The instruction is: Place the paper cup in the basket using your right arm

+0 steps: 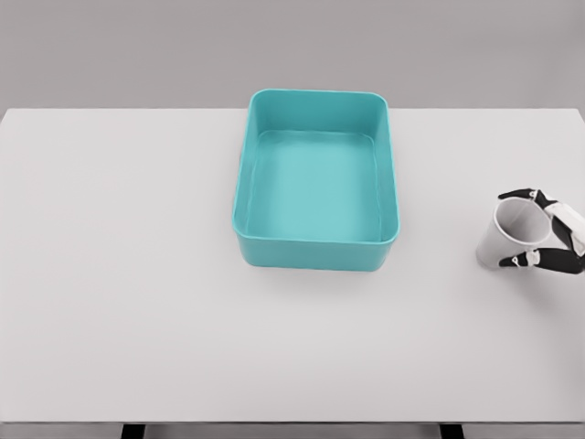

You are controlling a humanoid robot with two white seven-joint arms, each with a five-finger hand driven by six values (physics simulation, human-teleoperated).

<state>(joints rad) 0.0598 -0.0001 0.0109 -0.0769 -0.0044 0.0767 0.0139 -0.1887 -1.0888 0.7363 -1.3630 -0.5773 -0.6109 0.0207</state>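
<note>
A white paper cup (508, 236) stands at the right side of the white table, slightly tilted, its open mouth facing up and right. My right hand (547, 229) comes in from the right edge with its black-tipped fingers (523, 195) curled around the cup's rim and side. The teal rectangular basket (316, 251) sits in the middle of the table, well left of the cup, with nothing inside. My left arm is out of view.
The white table (137, 274) spreads wide around the basket. Its front edge runs along the bottom of the head view, with dark legs showing beneath it.
</note>
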